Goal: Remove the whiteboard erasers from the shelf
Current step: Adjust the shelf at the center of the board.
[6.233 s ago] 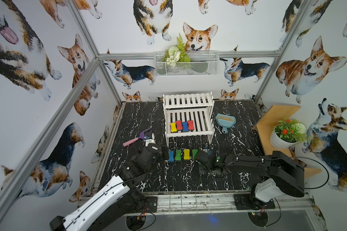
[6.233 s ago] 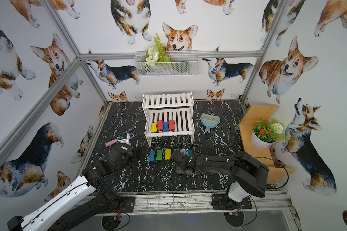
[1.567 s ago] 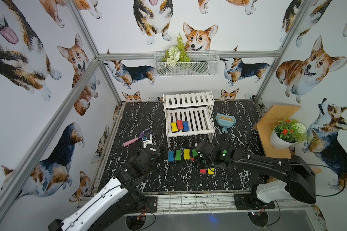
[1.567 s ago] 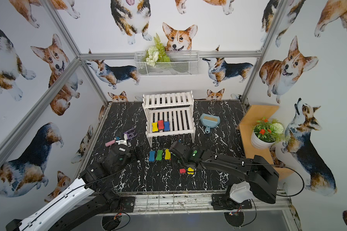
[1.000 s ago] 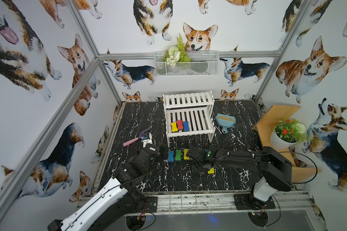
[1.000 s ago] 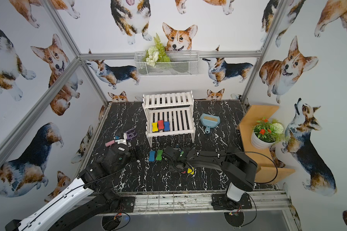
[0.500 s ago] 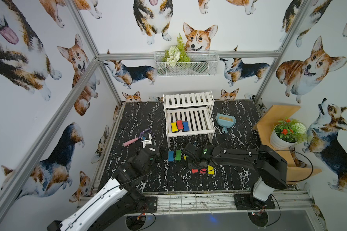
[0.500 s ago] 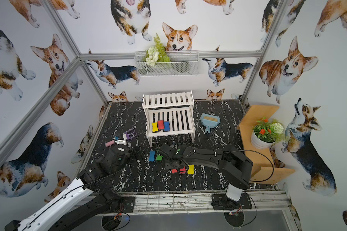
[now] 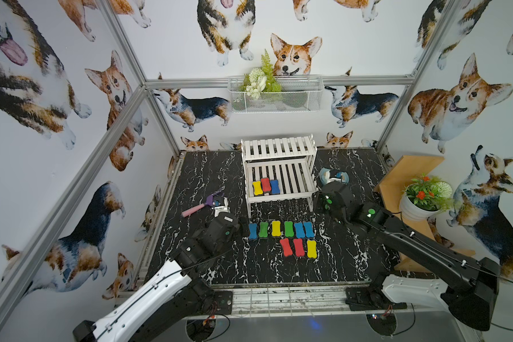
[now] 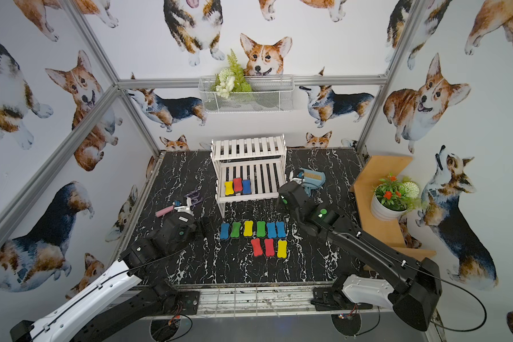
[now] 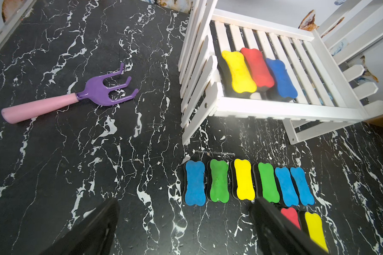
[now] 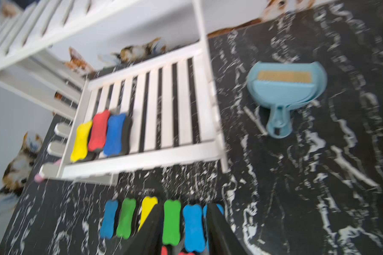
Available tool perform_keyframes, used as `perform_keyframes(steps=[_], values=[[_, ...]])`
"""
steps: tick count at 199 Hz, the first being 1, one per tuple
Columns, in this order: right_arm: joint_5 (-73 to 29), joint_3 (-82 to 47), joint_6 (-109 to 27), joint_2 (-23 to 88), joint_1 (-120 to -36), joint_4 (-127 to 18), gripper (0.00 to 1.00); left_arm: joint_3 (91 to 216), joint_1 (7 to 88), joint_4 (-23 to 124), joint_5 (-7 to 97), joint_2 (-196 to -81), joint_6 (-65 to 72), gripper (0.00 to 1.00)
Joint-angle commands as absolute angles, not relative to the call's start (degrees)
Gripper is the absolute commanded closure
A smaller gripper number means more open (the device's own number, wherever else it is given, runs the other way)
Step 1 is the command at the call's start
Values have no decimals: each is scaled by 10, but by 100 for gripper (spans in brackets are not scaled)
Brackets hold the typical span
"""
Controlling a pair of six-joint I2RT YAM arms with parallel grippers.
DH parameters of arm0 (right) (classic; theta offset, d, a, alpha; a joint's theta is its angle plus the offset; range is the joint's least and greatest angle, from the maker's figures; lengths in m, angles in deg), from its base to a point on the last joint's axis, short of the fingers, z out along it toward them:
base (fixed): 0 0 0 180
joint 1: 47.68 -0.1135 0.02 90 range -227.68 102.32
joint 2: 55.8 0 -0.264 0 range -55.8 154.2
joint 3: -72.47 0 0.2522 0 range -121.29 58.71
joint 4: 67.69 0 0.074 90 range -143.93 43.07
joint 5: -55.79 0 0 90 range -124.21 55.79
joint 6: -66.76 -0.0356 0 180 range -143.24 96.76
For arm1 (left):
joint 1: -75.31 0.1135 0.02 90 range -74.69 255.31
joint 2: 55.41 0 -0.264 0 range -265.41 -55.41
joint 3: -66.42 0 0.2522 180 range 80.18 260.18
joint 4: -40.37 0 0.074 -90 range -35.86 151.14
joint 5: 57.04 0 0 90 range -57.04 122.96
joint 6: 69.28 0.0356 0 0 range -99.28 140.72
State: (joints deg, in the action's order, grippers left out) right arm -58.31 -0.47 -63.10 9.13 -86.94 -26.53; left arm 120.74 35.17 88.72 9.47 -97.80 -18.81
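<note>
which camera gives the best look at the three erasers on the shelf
The left wrist view: the yellow eraser, red eraser and blue eraser appear large and sharp, side by side on the lower tier of the shelf. The right wrist view shows all three, but blurred. Both top views show them small and far off.

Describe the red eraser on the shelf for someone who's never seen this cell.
The white slatted shelf stands at the back of the black marble table. Three bone-shaped erasers lie side by side at the left end of its lower tier. The target is the red eraser in the middle, between yellow and blue; the other reds lie on the tabletop.
</note>
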Motion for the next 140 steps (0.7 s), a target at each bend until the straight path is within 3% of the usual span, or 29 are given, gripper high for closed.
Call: perform_keyframes(steps=[1,42,82,140], values=[[-600,1,-583,93,-812,-299,64,1213,353,871,107,-980,-185,1],[-466,-21,-529,185,-695,-349,69,1213,353,869,120,-984,-185,1],[-428,-39,-498,248,-691,-366,72,1213,353,874,125,-982,-185,1],[-374,18,-535,230,-692,-412,74,1213,352,873,126,-983,-184,1]])
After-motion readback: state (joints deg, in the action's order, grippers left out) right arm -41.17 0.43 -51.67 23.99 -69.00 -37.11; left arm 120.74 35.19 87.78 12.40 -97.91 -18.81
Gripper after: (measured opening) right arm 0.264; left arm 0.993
